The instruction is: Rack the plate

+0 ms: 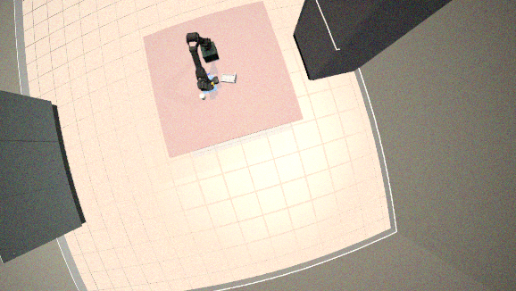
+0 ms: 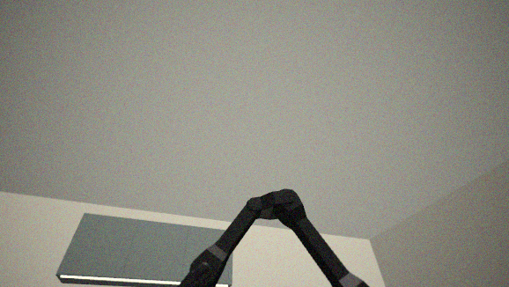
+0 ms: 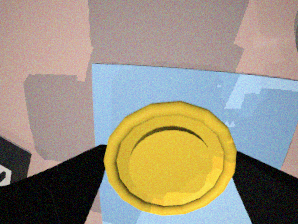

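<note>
One arm: the dark six-joint arm reaches from its base down over the pink mat, elbow raised high in the exterior view, so the wrist points straight down at the work.
Pink mat: the mat carries everything; the arm's base sits near its far edge.
Dish rack: the small pale rack stands just beside the wrist, apart from the plate; its slots are too small to read from above.
Blue placemat: the placemat lies flat under the plate, giving it a raised, distinct bed.
Plate: the yellow plate rests flat, face up, centred on the placemat and centred in the wrist view.
Gripper: the gripper straddles the plate, its dark fingers meeting opposite rims; they stand wide because the plate fills the span, so it is clamped across its full width.
Step judged: grasp just made; lifting, tilting upright and carrying to the rack are not yet done.
Risk judged: a rim-to-rim hold may slip while tilting.
</note>
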`<state>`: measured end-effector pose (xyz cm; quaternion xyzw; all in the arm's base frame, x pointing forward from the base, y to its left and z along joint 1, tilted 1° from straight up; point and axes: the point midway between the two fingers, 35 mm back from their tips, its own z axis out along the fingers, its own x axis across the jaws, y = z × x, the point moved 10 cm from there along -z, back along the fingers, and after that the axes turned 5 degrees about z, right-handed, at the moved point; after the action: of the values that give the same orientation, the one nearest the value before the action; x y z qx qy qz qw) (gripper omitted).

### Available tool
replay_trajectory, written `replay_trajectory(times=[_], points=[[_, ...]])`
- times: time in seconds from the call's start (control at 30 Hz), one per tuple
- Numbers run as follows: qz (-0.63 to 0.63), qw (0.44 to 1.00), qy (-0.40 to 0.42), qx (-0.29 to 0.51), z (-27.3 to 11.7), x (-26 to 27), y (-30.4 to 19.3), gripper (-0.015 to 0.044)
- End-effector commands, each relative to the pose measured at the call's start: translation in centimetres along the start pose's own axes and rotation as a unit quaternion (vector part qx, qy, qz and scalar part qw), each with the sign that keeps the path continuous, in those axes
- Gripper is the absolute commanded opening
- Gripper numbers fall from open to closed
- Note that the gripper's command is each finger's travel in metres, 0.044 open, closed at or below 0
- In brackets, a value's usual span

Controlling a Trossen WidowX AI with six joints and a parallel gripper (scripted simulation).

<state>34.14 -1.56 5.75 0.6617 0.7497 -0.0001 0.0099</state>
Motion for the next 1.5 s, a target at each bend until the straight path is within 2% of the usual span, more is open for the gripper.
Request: replay_trajectory(times=[0.0, 0.2, 0.47, 0.83, 1.07, 1.47], points=[[-0.001, 1.0, 0.0, -0.007, -2.2, -0.1, 0.7, 0.015], [-0.001, 1.0, 0.0, -0.007, -6.1, -0.2, 1.2, 0.0], [-0.001, 1.0, 0.0, -0.007, -11.2, -0.2, 1.2, 0.0], [-0.002, 1.0, 0.0, -0.007, -16.4, -0.3, 1.1, 0.0], [0.023, 1.0, 0.001, -0.007, -16.9, 1.0, 0.3, 0.0], [0.212, 0.977, 0.005, -0.002, -16.5, 9.0, -7.6, 0.0]])
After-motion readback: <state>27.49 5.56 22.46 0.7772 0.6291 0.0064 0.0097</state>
